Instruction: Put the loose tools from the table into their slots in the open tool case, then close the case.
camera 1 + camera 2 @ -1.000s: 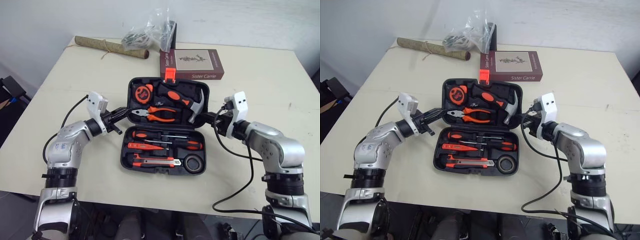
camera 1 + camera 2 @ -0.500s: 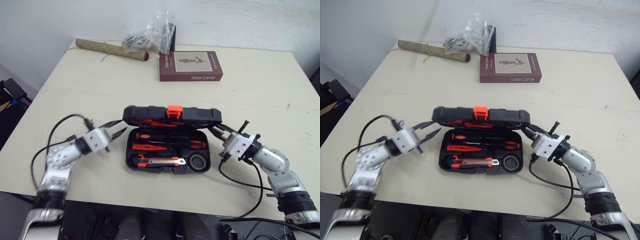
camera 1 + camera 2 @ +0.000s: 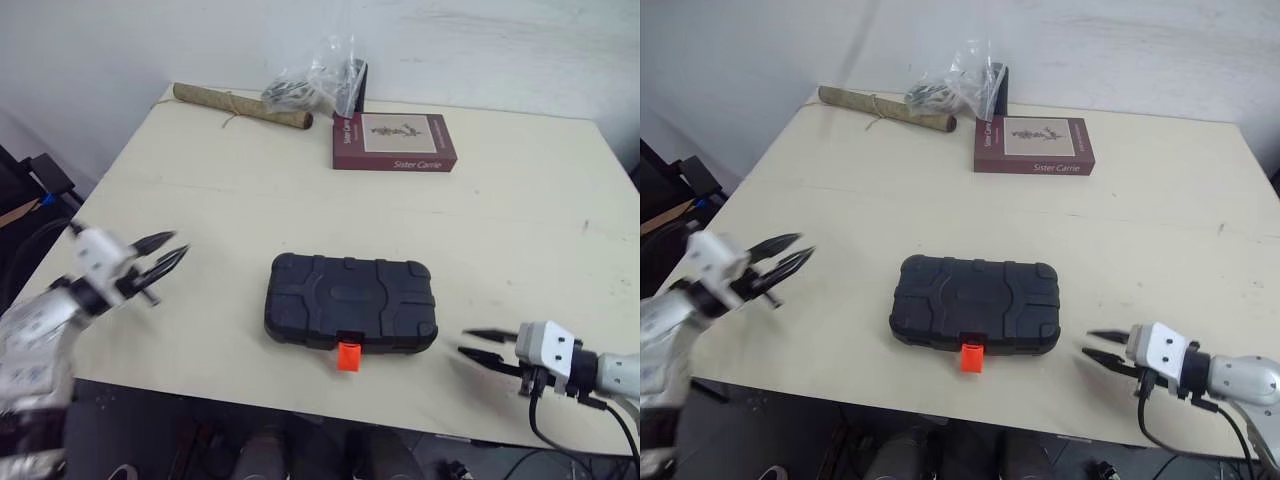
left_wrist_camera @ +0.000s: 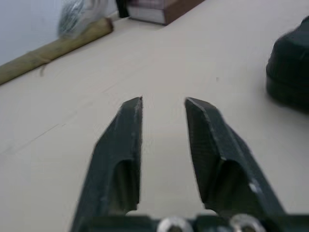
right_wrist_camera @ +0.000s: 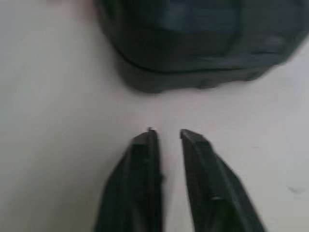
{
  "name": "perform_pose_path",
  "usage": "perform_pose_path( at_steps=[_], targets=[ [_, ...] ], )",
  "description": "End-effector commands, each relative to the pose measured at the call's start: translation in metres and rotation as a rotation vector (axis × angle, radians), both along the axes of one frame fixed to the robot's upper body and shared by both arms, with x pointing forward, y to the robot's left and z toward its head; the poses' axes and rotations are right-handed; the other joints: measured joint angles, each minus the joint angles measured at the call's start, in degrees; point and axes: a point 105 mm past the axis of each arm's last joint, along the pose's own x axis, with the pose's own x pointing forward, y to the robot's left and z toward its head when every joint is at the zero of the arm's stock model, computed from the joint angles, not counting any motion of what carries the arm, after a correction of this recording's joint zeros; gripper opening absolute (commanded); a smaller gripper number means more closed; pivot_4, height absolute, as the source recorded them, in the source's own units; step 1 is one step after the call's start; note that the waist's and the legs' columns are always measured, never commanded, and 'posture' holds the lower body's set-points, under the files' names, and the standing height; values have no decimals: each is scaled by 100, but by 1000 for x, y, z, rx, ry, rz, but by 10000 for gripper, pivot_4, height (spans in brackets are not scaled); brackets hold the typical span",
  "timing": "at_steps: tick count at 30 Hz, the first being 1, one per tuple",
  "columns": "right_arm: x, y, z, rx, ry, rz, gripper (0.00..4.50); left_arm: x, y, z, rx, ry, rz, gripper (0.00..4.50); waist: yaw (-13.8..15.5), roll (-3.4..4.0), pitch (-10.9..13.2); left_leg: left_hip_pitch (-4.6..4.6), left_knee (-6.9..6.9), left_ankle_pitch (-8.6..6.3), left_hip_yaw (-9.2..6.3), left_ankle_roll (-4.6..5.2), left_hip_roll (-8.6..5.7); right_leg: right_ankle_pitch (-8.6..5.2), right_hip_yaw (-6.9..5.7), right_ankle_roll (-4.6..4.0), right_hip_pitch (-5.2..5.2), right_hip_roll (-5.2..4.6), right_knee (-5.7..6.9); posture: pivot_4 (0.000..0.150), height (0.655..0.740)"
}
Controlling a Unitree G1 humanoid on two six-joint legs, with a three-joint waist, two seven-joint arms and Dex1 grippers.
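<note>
Head view: the case [image 3: 350, 302] lies shut and flat on the table [image 3: 520, 220], a little toward 6 o'clock from the table's middle, lid up. Its orange latch [image 3: 349, 356] sticks out from the edge at 6 o'clock; I cannot tell whether it is snapped home. No loose tools lie on the tabletop around it. At 12 o'clock from the case, well apart, lies a book [image 3: 395, 142]. A bag [image 3: 318, 78] of clear plastic sits just beyond the book, toward 11 o'clock, and a roll [image 3: 240, 105] tied with string lies beside the bag at the far edge. The left gripper [image 3: 178, 246] hangs at 9 o'clock from the case, well apart from it, fingers parted and holding nothing. The right gripper [image 3: 464, 342] is at 4 o'clock from the case, near it but not touching, its fingers a narrow gap apart and empty.

Left wrist view: the left gripper [image 4: 163, 100] points over bare table with its two fingers spread moderately, nothing between them. One rounded corner of the case [image 4: 289, 72] shows off to the side, and the roll, bag and book lie far ahead.

Right wrist view: the right gripper [image 5: 166, 131] holds its fingers narrowly apart and empty, aimed at the blurred side of the case [image 5: 193, 43], with a strip of bare table between tips and case
</note>
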Motion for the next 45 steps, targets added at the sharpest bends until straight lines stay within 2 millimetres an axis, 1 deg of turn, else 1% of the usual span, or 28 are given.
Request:
perform_pose_path(
  at_steps=[1,3,4,7,9,11,13,15,17,20,22,24,26,28,29,31,33,34,35,36,37,38,40,41,42,44,45],
  targets=[
    [-9,26,-5,36,99,66,0,17,-35,-14,142,43,-102,552,-26,-1,0,-5,0,0,5,-2,1,0,4,0,-4,6,3,1500,7400],
    [-11,34,-11,35,135,83,0,27,-48,-18,188,58,-130,552,-28,-4,1,-7,-1,-1,10,-6,6,0,5,1,-9,16,5,1500,7400],
    [-7,39,-13,43,131,81,0,35,-52,-23,195,95,-117,552,-28,-5,1,-10,-1,-1,15,-7,7,0,6,1,-16,18,5,1500,7400],
    [7,47,-20,58,109,55,0,48,-61,-37,201,218,-132,552,-15,-8,3,-10,10,2,18,-10,8,0,8,1,-23,18,5,1500,7400],
    [17,51,-21,69,89,38,0,51,-66,-44,191,279,-168,552,-11,-8,3,-10,15,2,19,-10,6,0,11,1,-22,17,9,1500,7400],
    [27,54,-20,89,74,20,0,52,-73,-47,168,317,-211,552,-32,-14,3,-9,14,2,21,-10,6,0,13,1,-23,17,8,1500,7400],
    [39,51,-20,60,23,7,0,47,-78,-50,155,351,-272,552,-57,-16,3,-9,14,3,21,-12,9,0,12,1,-23,19,11,1500,7400],
    [60,47,-21,22,-51,-32,0,45,-77,-60,205,372,-283,552,-95,-19,3,-9,16,5,21,-15,10,0,12,1,-24,19,12,1500,7400],
    [76,49,-20,22,-101,-57,0,41,-75,-67,238,386,-284,552,-143,-24,1,-5,19,8,21,-16,9,0,13,1,-21,17,15,1500,7400],
    [104,51,-14,37,-163,-123,0,23,-80,-67,182,389,-355,552,-207,-29,-3,6,19,12,22,-21,10,0,19,1,-17,16,24,1500,7400],
    [118,48,-9,38,-163,-176,0,14,-76,-72,203,376,-346,552,-232,-28,-2,8,18,14,22,-24,13,0,22,1,-20,15,32,1500,7400],
    [127,48,2,75,-167,-223,0,5,-69,-74,187,378,-308,552,-195,-27,-2,7,19,15,19,-25,13,0,22,1,-21,14,34,1500,7400],
    [124,47,8,85,-156,-221,0,-11,-64,-67,107,419,-292,552,-169,-24,-1,1,14,14,16,-24,13,0,22,1,-24,12,35,1500,7400],
    [117,36,11,53,-143,-228,0,-30,-62,-51,42,426,-317,552,-155,-22,1,-7,3,12,12,-22,14,0,21,1,-27,12,37,1500,7400],
    [114,29,12,31,-148,-238,0,-36,-60,-42,21,416,-318,552,-138,-20,2,-11,2,11,9,-20,14,0,22,1,-27,12,35,1500,7400],
    [108,18,19,12,-173,-253,0,-40,-57,-25,-8,370,-287,552,-43,-16,5,-27,5,7,-11,-13,7,0,26,1,-27,7,28,1500,7400],
    [101,15,34,63,-205,-262,0,-40,-59,-6,-16,302,-293,552,8,-16,5,-27,14,3,-15,-4,-3,0,28,0,-20,-1,8,1500,7400],
    [98,16,46,111,-232,-264,0,-42,-66,3,-24,274,-325,552,7,-16,5,-24,13,2,-15,-2,-4,0,29,1,-13,-3,2,1500,7400],
    [95,19,60,180,-269,-273,0,-42,-81,14,-26,236,-385,552,3,-15,5,-23,13,1,-14,-1,-5,0,31,1,-11,-2,-1,1500,7400],
    [92,23,69,232,-283,-268,0,-41,-97,21,-37,219,-434,552,3,-13,6,-23,12,1,-13,-1,-6,0,31,1,-10,-1,-1,1500,7400],
    [90,27,74,264,-287,-265,0,-40,-107,25,-45,212,-464,552,6,-13,6,-22,10,2,-12,-3,-6,0,32,1,-11,2,1,1500,7400],
    [87,31,75,281,-276,-252,0,-39,-117,26,-41,206,-496,552,5,-13,6,-23,10,3,-12,-5,-6,0,31,2,-11,5,1,1500,7400],
    [76,46,74,275,-233,-171,0,-31,-137,16,28,217,-519,552,-10,-11,5,-22,7,3,-9,-6,-6,1,32,3,-11,11,8,1500,7400],
    [70,56,74,274,-209,-119,0,-24,-148,7,93,209,-522,552,-24,-11,5,-19,1,3,-4,-7,-6,1,36,3,-11,15,11,1500,7400],
    [66,66,74,265,-193,-70,0,-13,-157,2,117,202,-488,552,-21,-11,5,-17,-3,3,3,-7,-5,1,42,3,-15,19,11,1500,7400],
    [64,76,73,238,-182,-19,0,4,-168,-2,131,181,-432,552,-20,-14,7,-17,-1,4,8,-8,-4,1,46,3,-19,22,10,1500,7400],
    [65,79,72,223,-179,-7,0,7,-174,-6,133,196,-436,552,-24,-14,7,-19,4,5,11,-8,-3,1,50,3,-24,24,7,1500,7400]
  ],
)
